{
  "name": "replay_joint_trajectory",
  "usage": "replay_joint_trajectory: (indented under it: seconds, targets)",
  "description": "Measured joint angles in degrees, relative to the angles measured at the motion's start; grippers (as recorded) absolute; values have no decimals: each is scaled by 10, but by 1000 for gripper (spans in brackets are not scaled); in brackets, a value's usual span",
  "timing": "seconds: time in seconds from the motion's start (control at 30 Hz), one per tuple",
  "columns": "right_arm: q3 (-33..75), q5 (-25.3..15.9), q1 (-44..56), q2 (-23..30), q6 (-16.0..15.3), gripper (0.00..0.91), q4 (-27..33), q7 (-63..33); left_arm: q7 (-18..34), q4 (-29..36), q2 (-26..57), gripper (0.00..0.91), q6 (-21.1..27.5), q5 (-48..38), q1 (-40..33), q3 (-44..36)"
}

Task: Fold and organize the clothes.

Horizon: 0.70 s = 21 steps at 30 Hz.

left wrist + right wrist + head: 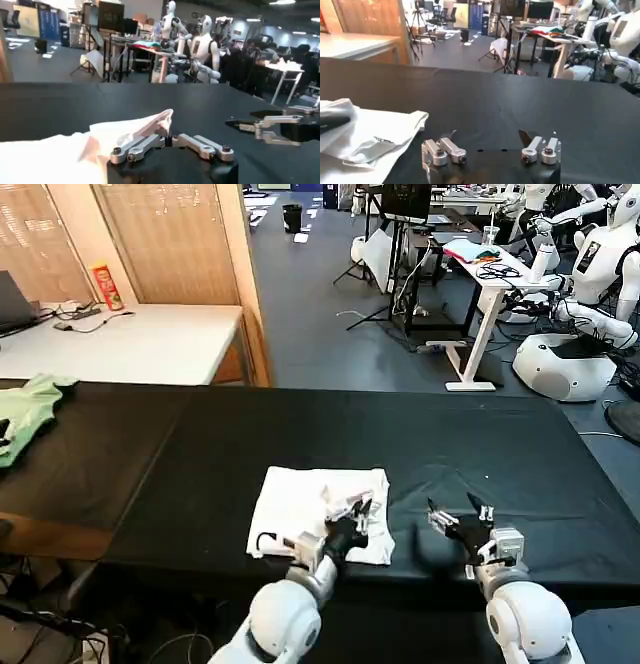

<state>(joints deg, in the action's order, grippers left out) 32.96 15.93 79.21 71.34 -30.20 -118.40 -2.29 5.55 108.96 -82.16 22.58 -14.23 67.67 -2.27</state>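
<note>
left gripper [352, 519] clenched on white t-shirt [300, 504] fold, right gripper [460, 522] released beside it, black table [500, 454]

The left gripper [352, 522] sits low with its fingers pinched together (clamped on white cloth), while the right gripper [461, 522] rests just beside it, fingers spread wide.

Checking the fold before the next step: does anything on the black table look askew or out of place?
The white T-shirt lies folded but rumpled, with a flap bunched up where the left gripper pinches it. A light-green garment sits crumpled at the table's far left edge. The right gripper hovers open beside the shirt.
</note>
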Motion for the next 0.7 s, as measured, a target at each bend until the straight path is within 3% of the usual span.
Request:
replay_joint_trajectory:
  seconds: [0.2,0.37,0.6,0.7]
  targets:
    - [-3,3,-15,-5,1,878,10,0,-33,3,-19,878,-37,-20,-6,-17]
    - [-18,15,-31,-15,-3,878,13,12,-44,18,-7,878,-70,42,-23,-11]
    - [-83,73,-74,-45,-1,878,14,59,-26,11,76,878,-84,66,-58,73]
    - [-121,78,-101,-54,0,878,22,64,-24,8,115,878,-86,73,-54,113]
